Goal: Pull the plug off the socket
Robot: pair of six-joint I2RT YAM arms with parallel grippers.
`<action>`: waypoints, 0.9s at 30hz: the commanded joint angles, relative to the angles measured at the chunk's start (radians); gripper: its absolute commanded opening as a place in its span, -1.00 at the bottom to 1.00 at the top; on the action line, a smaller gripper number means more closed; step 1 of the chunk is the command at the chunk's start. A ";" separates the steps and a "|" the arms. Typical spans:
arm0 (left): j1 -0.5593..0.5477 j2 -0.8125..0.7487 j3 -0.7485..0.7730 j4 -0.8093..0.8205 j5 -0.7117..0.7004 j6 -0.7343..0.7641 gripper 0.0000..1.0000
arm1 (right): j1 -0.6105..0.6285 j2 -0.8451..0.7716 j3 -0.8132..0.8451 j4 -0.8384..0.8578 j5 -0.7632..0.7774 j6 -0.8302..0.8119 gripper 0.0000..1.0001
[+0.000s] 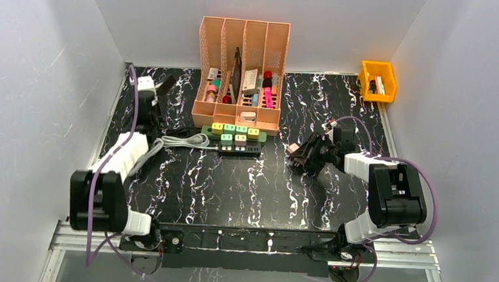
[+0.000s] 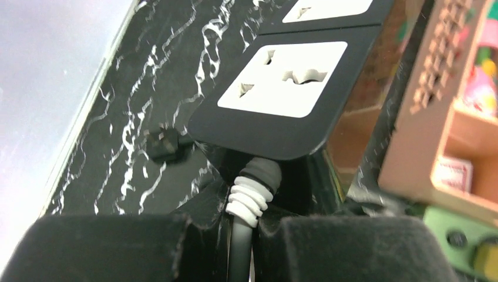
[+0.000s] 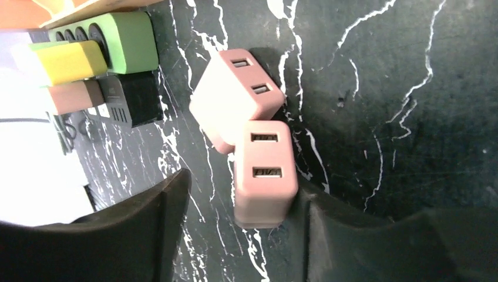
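Two arms work a black marbled tabletop (image 1: 230, 199). Two pink plugs lie loose on it, right of centre and well apart from the green strip (image 1: 206, 131). Each shows two USB ports, facing up.

The nearer plug (image 3: 264, 173) sits between the right jaws. Its long axis runs along the fingers, and its far end touches the second plug (image 3: 232, 103). The second plug lies skewed, its long axis slanting away to the left. The right jaws stand wide. One finger (image 3: 329, 229) rests against the plug's side and the other (image 3: 158, 217) is apart from it.

More coloured plugs remain seated on the green strip, which lies just in front of the rack (image 1: 243, 49). The overhead view shows a back row of four and at least two in front, too small to count surely.

At the far left, the left jaws flank a single grey cable (image 2: 239, 247). It runs up through a white ribbed collar into the end of a black strip (image 2: 282, 117) (two white sockets are in view). The strip's long axis points away from the wrist camera. The fingers (image 2: 352, 247) stand narrow on either side of the cable, but it cannot be told whether they pinch it.

One small black plug (image 2: 165, 145) lies on the tabletop beside that strip. The pink rack has four compartments, and one yellow bin (image 1: 377, 80) sits at the far right corner.
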 commanded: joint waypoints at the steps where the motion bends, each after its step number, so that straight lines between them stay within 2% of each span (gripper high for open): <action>1: 0.044 0.142 0.153 0.122 -0.085 0.020 -1.00 | 0.002 -0.050 0.020 0.011 -0.041 -0.043 0.67; 2: 0.050 0.170 0.173 0.137 -0.081 0.040 -1.00 | 0.002 -0.061 0.029 0.001 -0.049 -0.058 0.80; 4: 0.062 0.223 0.196 0.174 -0.063 0.104 -1.00 | 0.004 -0.077 0.058 -0.018 -0.076 -0.092 0.96; 7: 0.091 0.297 0.220 0.193 -0.018 0.208 -1.00 | 0.022 -0.115 0.109 -0.028 -0.088 -0.112 0.97; 10: 0.135 0.362 0.244 0.155 0.103 0.274 -0.99 | 0.089 -0.151 0.180 -0.052 -0.003 -0.141 0.97; 11: 0.156 0.378 0.255 0.137 0.157 0.279 -0.84 | 0.122 -0.161 0.205 -0.062 0.038 -0.162 0.97; 13: 0.188 0.420 0.273 0.126 0.211 0.273 -0.29 | 0.192 -0.192 0.247 -0.058 0.136 -0.209 0.97; 14: 0.198 0.437 0.277 0.124 0.206 0.260 0.19 | 0.226 -0.205 0.254 -0.046 0.187 -0.222 0.97; 15: 0.203 0.447 0.282 0.114 0.209 0.251 0.87 | 0.255 -0.217 0.263 -0.023 0.231 -0.245 0.97; 16: 0.204 0.457 0.286 0.099 0.226 0.249 0.96 | 0.286 -0.222 0.269 -0.003 0.269 -0.260 0.97; 20: 0.205 0.412 0.295 0.059 0.302 0.162 0.97 | 0.346 -0.164 0.336 0.000 0.308 -0.327 0.97; 23: 0.188 0.328 0.313 -0.001 0.361 0.048 0.97 | 0.439 -0.076 0.418 -0.054 0.419 -0.392 0.97; 25: 0.143 0.274 0.323 -0.041 0.401 -0.002 0.97 | 0.503 -0.015 0.468 -0.082 0.485 -0.423 0.97; 27: 0.055 0.215 0.299 -0.060 0.421 0.010 0.97 | 0.554 0.040 0.506 -0.089 0.521 -0.431 0.97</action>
